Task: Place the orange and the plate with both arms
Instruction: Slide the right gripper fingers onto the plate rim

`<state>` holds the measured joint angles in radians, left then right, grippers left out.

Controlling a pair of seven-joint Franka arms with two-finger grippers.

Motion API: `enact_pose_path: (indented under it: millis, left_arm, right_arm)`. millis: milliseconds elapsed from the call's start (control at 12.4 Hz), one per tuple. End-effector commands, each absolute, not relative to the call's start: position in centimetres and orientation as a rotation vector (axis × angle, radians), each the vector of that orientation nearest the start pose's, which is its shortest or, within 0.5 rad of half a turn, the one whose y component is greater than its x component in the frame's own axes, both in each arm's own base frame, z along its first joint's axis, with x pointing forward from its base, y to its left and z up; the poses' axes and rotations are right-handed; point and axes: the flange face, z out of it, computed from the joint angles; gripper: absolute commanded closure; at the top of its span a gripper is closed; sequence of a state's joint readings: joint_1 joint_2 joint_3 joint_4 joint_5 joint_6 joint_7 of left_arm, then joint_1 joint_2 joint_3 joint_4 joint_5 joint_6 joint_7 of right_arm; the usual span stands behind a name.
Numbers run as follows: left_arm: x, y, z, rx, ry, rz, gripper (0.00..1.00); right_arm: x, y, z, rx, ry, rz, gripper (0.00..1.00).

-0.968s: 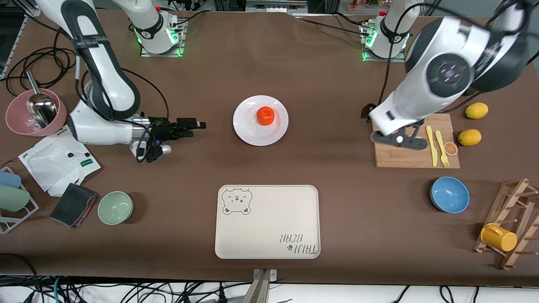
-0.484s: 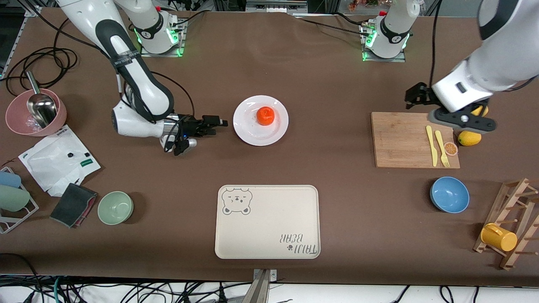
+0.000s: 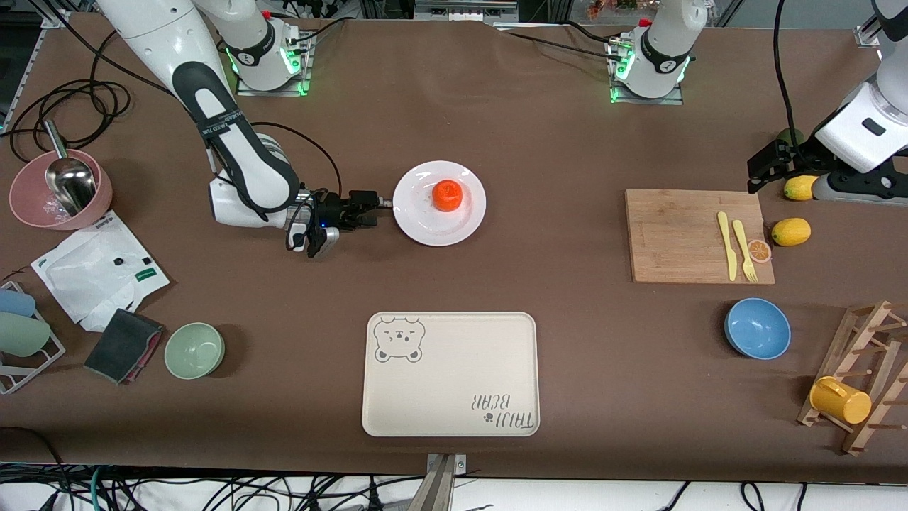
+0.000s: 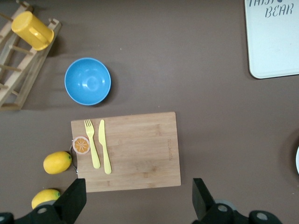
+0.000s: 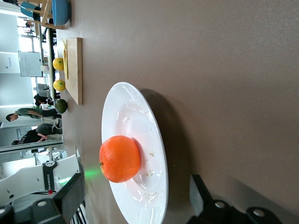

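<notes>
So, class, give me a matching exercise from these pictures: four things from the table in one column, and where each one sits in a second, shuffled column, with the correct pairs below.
Things:
1. orange
2. yellow fork
3. yellow mug
4. metal scoop

Places:
A. in the pink bowl
B. on the wooden rack
C. on the plate
D. on the cutting board

Pairs: 1-C, 2-D, 3-B, 4-A
</notes>
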<state>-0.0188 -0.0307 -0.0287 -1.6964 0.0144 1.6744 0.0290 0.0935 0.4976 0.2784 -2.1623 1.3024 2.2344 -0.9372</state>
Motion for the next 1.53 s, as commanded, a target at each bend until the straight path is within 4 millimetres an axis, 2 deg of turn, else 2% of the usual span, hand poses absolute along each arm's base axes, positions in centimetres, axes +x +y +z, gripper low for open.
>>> enact_pose_path:
  millis: [0,242,323,565,645,887,1290,1452]
  left_arm:
    - [53.1,-2.7,59.3,-3.168,0.13,0.026,0.0]
    - [53.9,-3.0,59.5,-3.174,0.11,0.03,0.0]
    - [54.0,-3.4,59.8,-3.173,0.115,0.021,0.0]
    - [54.5,-3.5,60.3,-3.171,0.143,0.003,0.0]
    - [54.6,-3.5,61.0,-3.164,0.141,-0.019,0.0]
    - [54.1,-2.9,61.2,-3.162,0.111,0.025,0.0]
    - [54.1,-2.7,61.2,-3.16,0.106,0.029,0.0]
    - [54.1,-2.7,61.3,-3.16,0.113,0.027,0.0]
  right_arm:
    - [47.4,23.7,15.6,-2.102,-0.19,0.117,0.08]
    - [46.8,24.1,14.4,-2.072,-0.188,0.09,0.08]
    - [46.6,24.2,14.0,-2.067,-0.194,0.085,0.11]
    - [46.5,24.0,13.7,-2.078,-0.186,0.085,0.12]
    - [46.4,24.1,13.6,-2.082,-0.187,0.084,0.16]
    - [45.8,25.2,13.3,-2.095,-0.159,0.077,0.2]
    - [45.6,25.2,12.8,-2.093,-0.167,0.06,0.29]
    - [45.4,25.2,12.6,-2.09,-0.186,0.054,0.35]
